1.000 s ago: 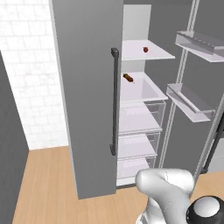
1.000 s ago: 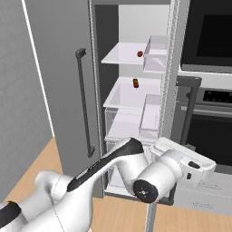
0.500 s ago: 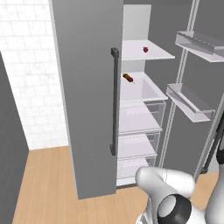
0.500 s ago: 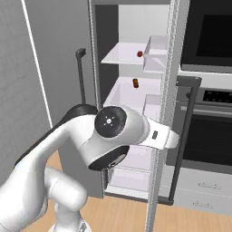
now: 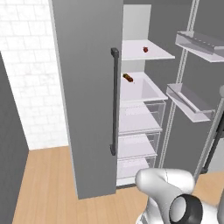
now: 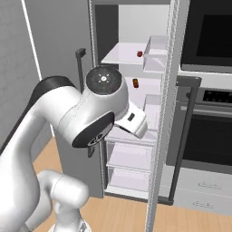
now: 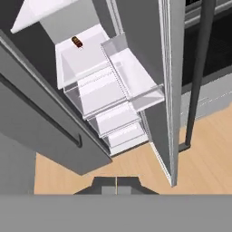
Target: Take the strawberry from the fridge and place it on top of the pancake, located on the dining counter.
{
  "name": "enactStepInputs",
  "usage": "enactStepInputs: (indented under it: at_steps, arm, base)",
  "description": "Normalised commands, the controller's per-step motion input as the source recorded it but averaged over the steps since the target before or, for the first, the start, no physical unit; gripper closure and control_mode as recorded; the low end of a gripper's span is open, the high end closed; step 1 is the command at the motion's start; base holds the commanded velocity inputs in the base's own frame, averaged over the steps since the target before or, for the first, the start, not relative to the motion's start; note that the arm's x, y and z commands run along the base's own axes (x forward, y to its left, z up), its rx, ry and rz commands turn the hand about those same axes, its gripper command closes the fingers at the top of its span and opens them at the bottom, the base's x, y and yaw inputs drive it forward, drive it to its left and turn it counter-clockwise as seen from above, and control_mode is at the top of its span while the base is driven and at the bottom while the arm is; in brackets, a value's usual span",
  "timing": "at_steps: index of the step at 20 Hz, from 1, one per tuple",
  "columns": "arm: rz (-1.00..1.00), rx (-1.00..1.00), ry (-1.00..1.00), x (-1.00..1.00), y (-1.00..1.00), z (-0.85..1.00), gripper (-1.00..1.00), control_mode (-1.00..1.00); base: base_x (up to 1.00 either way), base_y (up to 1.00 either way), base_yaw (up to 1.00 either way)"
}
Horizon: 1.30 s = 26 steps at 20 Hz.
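Fridge right door open, strawberry on the upper white shelf above the sausage-like item; gripper pinched together and empty, so part the fingers, then approach level over the shelf edge.

The fridge runs off the top edge in both base views, so its full height cannot be seen. The strawberry is too small to make out in detail. In the right base view the arm covers the left part of the fridge's middle shelves. In the hand view the upper shelf is cut off.
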Motion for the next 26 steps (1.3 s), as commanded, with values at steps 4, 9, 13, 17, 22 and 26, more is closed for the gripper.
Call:
enactStepInputs:
  at_steps: [4, 9, 13, 17, 22, 26]
  arm:
    - [0.0, 0.01, -0.09, -0.16, 1.0, 0.0, 1.0, -1.0]
    - [0.0, -0.21, -0.16, -0.09, 1.0, 0.01, 1.0, -1.0]
    - [0.0, -0.17, -0.24, 0.0, 0.97, -0.06, 1.0, -1.0]
    - [0.0, -0.05, -0.05, 0.01, 0.43, 0.07, 1.0, -1.0]
    - [0.05, -0.03, -0.08, -0.11, 0.26, 0.02, -1.0, -1.0]
    - [0.17, -0.01, -0.07, -0.29, 0.07, 0.02, -1.0, -1.0]
  base:
    - [0.0, 0.0, 0.0]
    - [0.0, 0.0, 0.0]
    - [0.0, 0.0, 0.0]
    - [0.0, 0.0, 0.0]
    - [0.0, 0.0, 0.0]
    - [0.0, 0.0, 0.0]
